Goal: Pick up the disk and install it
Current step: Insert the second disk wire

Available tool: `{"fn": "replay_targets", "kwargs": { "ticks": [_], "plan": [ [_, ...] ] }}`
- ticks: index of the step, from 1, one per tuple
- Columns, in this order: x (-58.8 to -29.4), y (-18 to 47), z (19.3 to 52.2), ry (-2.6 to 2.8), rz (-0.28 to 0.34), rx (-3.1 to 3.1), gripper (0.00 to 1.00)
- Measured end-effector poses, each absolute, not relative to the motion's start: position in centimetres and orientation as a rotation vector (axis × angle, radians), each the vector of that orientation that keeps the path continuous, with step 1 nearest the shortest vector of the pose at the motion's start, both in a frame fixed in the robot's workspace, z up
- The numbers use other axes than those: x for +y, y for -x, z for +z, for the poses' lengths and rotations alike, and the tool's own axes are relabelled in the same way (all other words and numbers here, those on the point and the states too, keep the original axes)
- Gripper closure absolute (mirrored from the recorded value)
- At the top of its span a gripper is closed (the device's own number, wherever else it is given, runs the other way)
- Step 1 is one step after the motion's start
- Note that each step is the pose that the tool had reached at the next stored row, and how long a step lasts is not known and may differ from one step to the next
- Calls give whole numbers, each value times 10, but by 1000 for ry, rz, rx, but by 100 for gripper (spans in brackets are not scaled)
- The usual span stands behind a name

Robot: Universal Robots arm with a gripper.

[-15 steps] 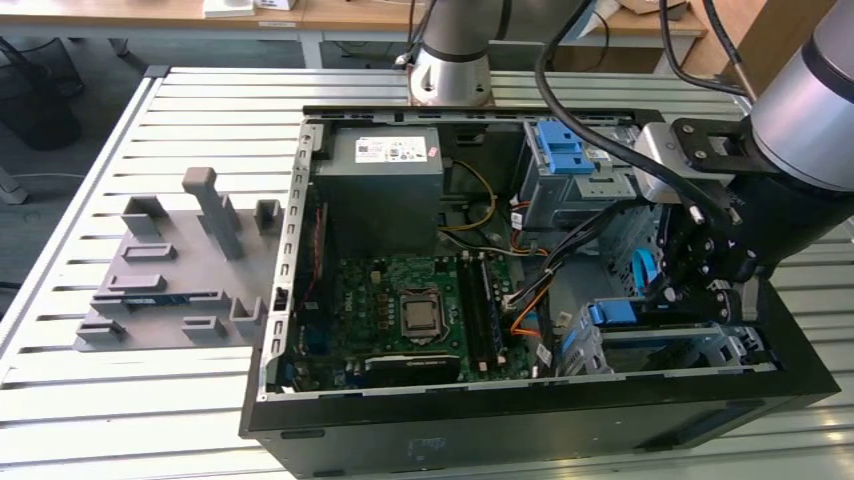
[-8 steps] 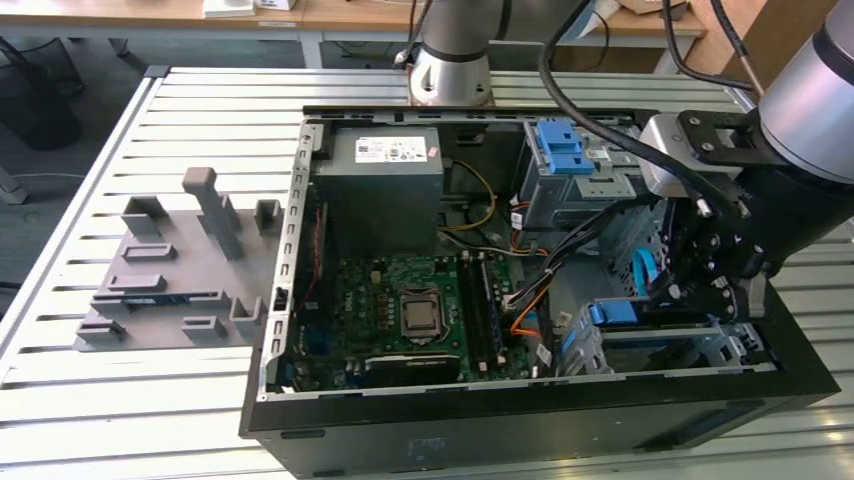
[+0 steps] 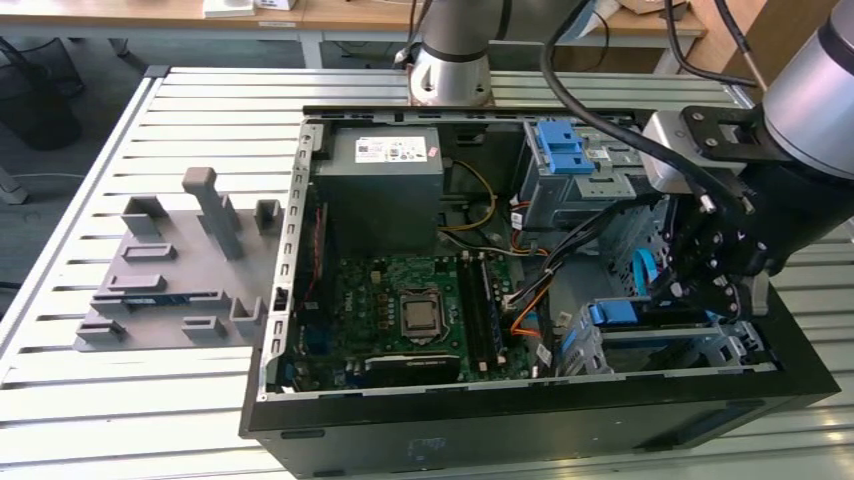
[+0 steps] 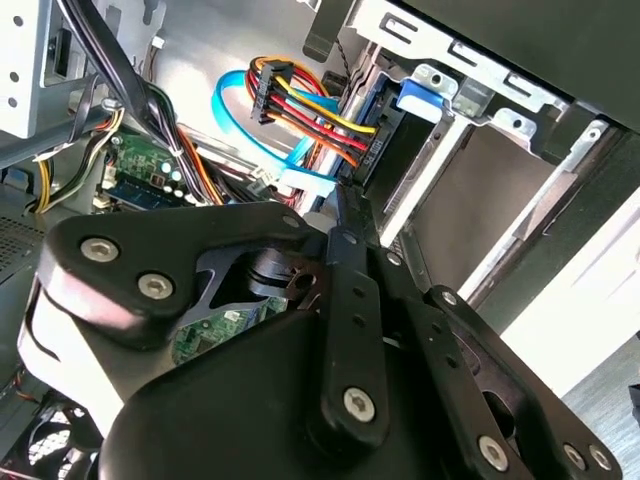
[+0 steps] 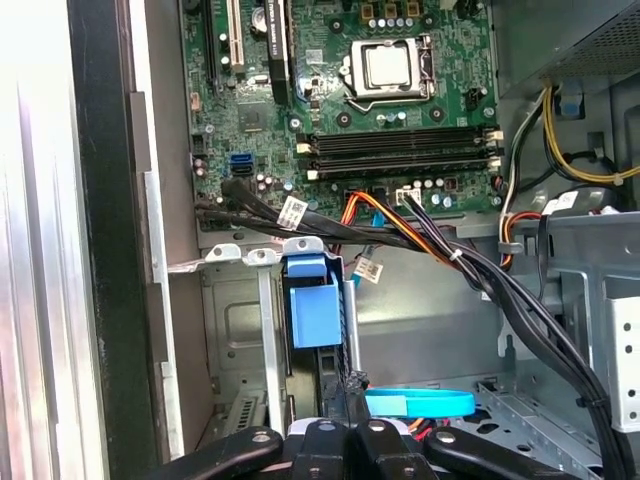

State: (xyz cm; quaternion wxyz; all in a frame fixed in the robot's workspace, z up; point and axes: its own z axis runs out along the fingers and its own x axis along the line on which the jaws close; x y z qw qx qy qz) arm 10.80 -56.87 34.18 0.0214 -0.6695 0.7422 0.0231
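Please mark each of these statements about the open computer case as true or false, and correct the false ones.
1. The end effector is over the grey fixture on the table. False: it is inside the computer case, at the drive cage on the exterior view's right.
2. A blue plastic piece sits in the drive cage in the first wrist view. True.
3. The case is closed with a side panel. False: it lies open, and the motherboard is visible.
4. The grey fixture lies on the slatted table, outside the case. True.
5. All cables in the case are black. False: red, yellow and orange wires show in the second wrist view.
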Motion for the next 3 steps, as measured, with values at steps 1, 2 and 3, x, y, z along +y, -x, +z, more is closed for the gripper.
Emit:
{"fn": "replay_targets", "kwargs": {
  "ticks": [1,2,3],
  "plan": [
    [-569,-108,342,2075,72,2300,89],
    [-569,-108,342,2075,72,2300,89],
    [-569,-108,342,2075,72,2300,89]
  ]
}}
